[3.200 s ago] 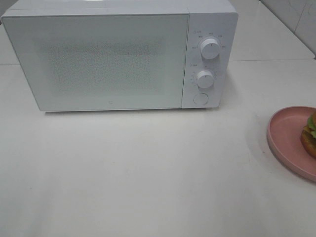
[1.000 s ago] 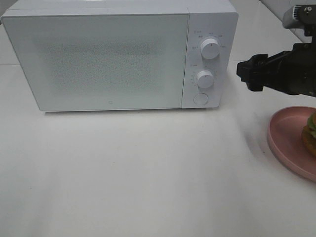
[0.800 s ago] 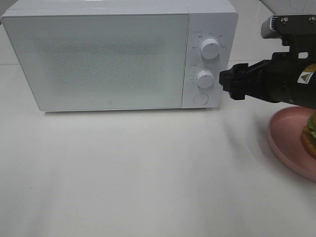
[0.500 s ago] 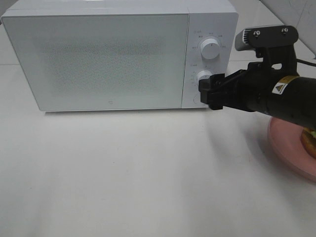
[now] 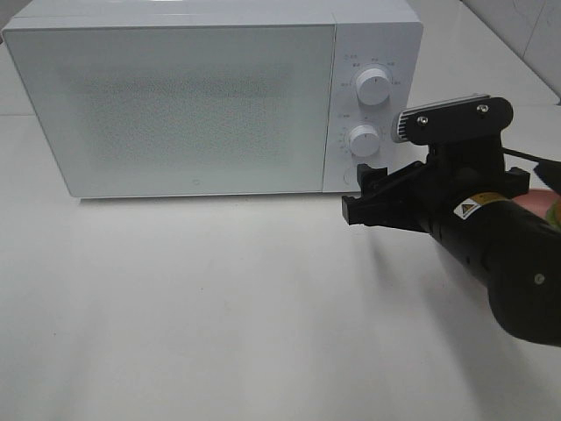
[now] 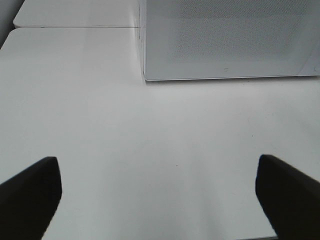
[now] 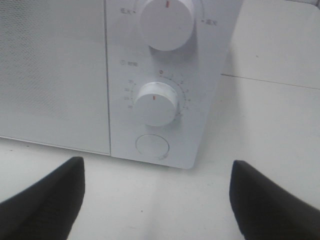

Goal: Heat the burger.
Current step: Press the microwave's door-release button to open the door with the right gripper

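1. The right gripper (image 5: 361,195) hovered low over the white counter (image 5: 219,307), just in front of the control panel of a white microwave (image 5: 175,105). Its fingers (image 7: 45,195) were spread wide and held nothing.
2. In the right wrist view, that gripper faced the round button (image 7: 152,146) at the foot of the panel. The lower knob (image 7: 156,103) and upper knob (image 7: 166,20) sat above the button, and the microwave door (image 7: 50,65) was closed.
3. The burger (image 5: 554,211) lay at the far right edge of the high view. It was almost wholly hidden behind the black right arm (image 5: 500,246), with only a sliver of green showing.
4. The left gripper (image 6: 160,200), seen only in its own wrist view, was also wide open and empty. It was over bare counter, well apart from the microwave's front.
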You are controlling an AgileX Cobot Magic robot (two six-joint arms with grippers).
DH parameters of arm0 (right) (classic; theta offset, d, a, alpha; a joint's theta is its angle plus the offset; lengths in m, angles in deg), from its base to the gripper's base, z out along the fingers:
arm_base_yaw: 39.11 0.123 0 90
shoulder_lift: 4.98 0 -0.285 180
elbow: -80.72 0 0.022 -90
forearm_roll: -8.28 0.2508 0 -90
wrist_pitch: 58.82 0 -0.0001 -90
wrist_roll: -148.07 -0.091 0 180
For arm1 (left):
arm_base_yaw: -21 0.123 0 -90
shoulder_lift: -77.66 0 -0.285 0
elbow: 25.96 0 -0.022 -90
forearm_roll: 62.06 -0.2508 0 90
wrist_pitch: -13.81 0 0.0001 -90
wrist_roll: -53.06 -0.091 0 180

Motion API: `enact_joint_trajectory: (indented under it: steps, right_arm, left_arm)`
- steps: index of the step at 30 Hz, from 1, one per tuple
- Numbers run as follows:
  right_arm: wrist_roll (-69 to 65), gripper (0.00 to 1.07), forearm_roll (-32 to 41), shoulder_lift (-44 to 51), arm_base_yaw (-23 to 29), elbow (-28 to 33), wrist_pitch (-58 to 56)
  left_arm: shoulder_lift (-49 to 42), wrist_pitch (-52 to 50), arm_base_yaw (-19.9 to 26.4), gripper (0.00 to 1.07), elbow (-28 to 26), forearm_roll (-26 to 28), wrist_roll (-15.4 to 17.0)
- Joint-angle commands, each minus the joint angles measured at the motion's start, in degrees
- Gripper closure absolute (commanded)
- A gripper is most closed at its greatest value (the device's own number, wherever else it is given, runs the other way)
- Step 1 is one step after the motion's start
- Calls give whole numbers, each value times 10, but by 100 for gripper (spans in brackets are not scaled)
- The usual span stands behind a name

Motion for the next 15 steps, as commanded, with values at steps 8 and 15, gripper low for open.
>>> enact_joint_trajectory:
  steps: [8,15]
  right_arm:
    - [-25,31,25,-30,11,-1,13]
    - [-55,31,24,-30,11,-1,9]
  left_arm:
    - [-6,1,-3,9,1,3,3]
    - [-6,1,-3,9,1,3,3]
